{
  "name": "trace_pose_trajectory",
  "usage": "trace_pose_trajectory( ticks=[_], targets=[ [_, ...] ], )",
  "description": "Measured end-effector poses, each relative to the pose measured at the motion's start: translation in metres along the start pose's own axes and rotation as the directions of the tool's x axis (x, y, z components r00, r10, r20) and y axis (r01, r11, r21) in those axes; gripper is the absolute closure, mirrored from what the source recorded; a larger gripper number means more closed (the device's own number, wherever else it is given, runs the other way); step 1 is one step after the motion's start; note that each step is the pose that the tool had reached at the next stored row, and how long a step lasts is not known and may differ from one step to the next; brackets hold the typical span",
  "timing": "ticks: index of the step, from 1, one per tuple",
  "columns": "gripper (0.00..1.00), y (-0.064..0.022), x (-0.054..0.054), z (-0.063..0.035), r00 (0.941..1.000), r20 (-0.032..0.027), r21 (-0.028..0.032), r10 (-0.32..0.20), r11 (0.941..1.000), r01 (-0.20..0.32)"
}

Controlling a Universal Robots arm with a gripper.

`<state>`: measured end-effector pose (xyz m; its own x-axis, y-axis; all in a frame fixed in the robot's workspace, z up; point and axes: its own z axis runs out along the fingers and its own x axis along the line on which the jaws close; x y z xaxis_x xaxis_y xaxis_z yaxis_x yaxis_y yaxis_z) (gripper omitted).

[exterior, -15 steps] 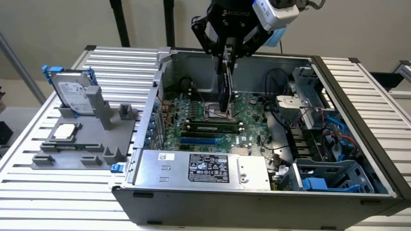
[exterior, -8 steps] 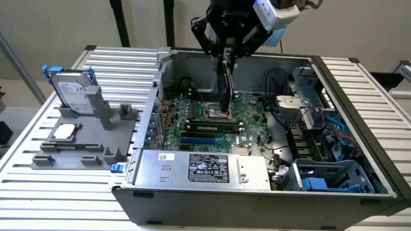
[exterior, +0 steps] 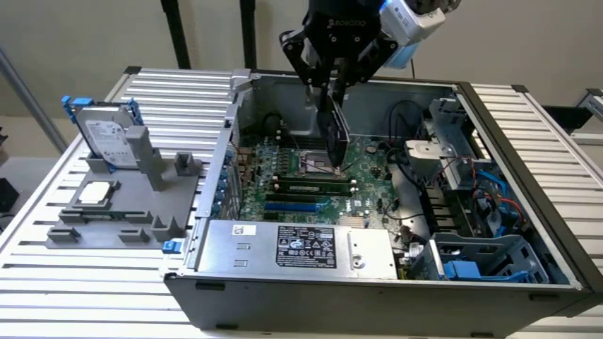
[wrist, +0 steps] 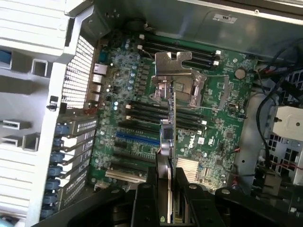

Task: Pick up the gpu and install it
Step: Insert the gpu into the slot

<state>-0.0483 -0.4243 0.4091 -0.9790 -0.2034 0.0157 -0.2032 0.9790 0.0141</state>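
Gpu in the claw, hanging over the board.
Exterior view: my gripper [exterior: 334, 85] is pinched tight on the gpu [exterior: 332, 134], which hangs edge-on above the motherboard [exterior: 282, 162] inside the case [exterior: 527, 141]; "ROBOTIQ" reads on the claw. Wrist view: the fingers [wrist: 144, 203] clamp the card's near end, with the bracket [wrist: 173, 64] farthest from me. I'd hold it plumb, square its edge to the blue slot [wrist: 137, 138], turn the bracket toward the rear grille [wrist: 78, 71], and go slowly. The board seems to read "DELL".

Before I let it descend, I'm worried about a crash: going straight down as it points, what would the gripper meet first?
The gripper holds the card on end. The card's lower end would likely meet the motherboard by the processor socket first; the gap is unclear.
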Motion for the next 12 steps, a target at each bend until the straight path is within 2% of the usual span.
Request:
trace_pose_trajectory(
  ticks=[3,6,9,12],
  targets=[
    [1.00,0.0000,0.0000,0.0011,0.9986,-0.0004,0.0010,-0.053,0.9986,0.053],
    [1.00,0.0000,0.0000,0.0024,0.9941,-0.0007,0.0020,-0.108,0.9941,0.108],
    [1.00,-0.0001,0.0000,0.0038,0.9868,-0.0008,0.0029,-0.162,0.9868,0.162],
    [1.00,-0.0001,-0.0001,0.0051,0.9763,-0.0013,0.0037,-0.216,0.9763,0.216]
  ],
)
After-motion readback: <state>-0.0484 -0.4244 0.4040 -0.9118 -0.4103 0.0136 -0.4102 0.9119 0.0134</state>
